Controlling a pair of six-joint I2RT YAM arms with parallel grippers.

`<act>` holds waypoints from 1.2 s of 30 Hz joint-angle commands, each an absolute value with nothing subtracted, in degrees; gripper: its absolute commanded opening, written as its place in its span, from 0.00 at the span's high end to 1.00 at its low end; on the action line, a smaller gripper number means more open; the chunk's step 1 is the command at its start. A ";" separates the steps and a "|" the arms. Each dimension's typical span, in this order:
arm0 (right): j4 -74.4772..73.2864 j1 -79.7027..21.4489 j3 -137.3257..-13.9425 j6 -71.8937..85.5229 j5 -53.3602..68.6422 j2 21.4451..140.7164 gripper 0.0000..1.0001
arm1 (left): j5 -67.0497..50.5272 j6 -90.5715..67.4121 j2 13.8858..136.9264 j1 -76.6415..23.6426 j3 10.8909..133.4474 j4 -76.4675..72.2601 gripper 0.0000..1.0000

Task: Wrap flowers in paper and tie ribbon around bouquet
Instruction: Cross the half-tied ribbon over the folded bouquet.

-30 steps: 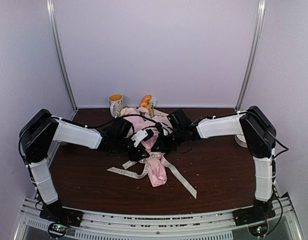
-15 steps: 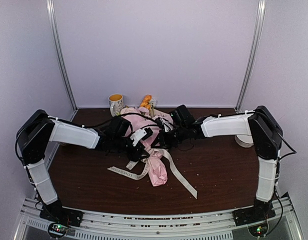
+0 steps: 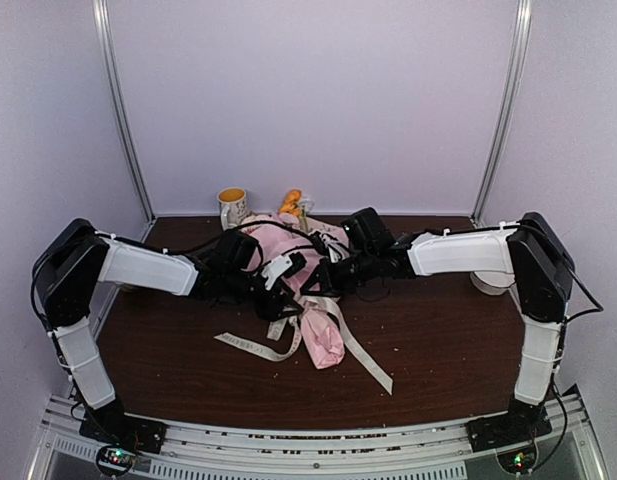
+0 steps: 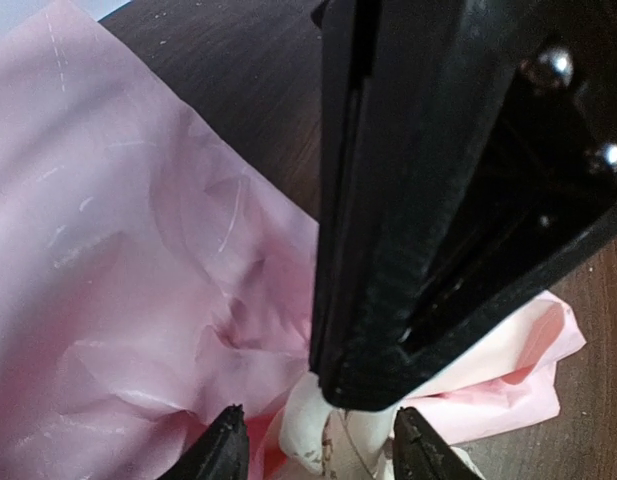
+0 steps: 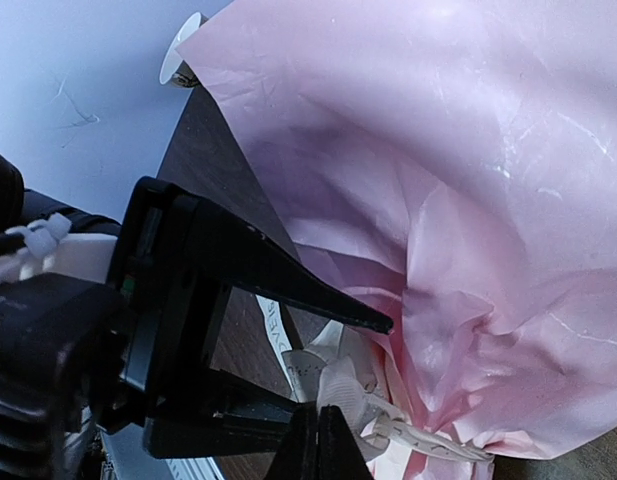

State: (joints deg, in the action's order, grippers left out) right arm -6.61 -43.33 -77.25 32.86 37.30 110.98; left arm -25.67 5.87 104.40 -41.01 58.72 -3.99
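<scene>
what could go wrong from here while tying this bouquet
The right gripper pinches the cream fabric ribbon right beside the crumpled neck of the thin pale pink paper cone; a hard pull may tear the paper. The open left gripper sits almost against the right one, so they may collide.

Soft, even light falls from overhead, tinting the walls [image 3: 318,100] a cool lilac. The dark table [image 3: 438,330] shows a dull sheen and only faint shadows under the arms [image 3: 148,268]. Close up, the paper [image 5: 468,150] glows bright, almost washed out, with deep shadow in its creases. The right gripper [image 4: 360,392] looms black and slightly blurred, and the ribbon [image 5: 338,385] looks soft.
</scene>
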 commanded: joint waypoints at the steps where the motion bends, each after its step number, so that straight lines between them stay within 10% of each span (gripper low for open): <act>1: -5.56 -43.51 -76.66 31.66 37.27 109.02 0.99 | -34.75 5.03 103.74 -38.90 58.25 -9.29 0.49; 9: -5.79 -43.51 -76.81 31.43 37.10 109.14 0.99 | -36.77 7.01 105.58 -38.63 60.73 -7.80 0.44; 19: -6.33 -43.51 -76.90 30.90 37.16 108.68 0.99 | -35.46 5.36 108.72 -38.06 62.25 -10.04 0.67; 25: -6.16 -43.73 -77.25 30.84 38.20 108.64 0.95 | -34.64 4.75 109.94 -38.10 62.62 -9.70 0.99; 36: -7.77 -41.53 -76.27 29.52 36.14 106.41 0.81 | -32.52 5.44 109.19 -38.14 62.10 -8.38 1.00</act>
State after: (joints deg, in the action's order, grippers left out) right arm -7.38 -42.92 -77.03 29.98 38.39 109.25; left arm -33.54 4.80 109.34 -38.50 61.41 -7.31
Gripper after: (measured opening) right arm 0.185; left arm 0.012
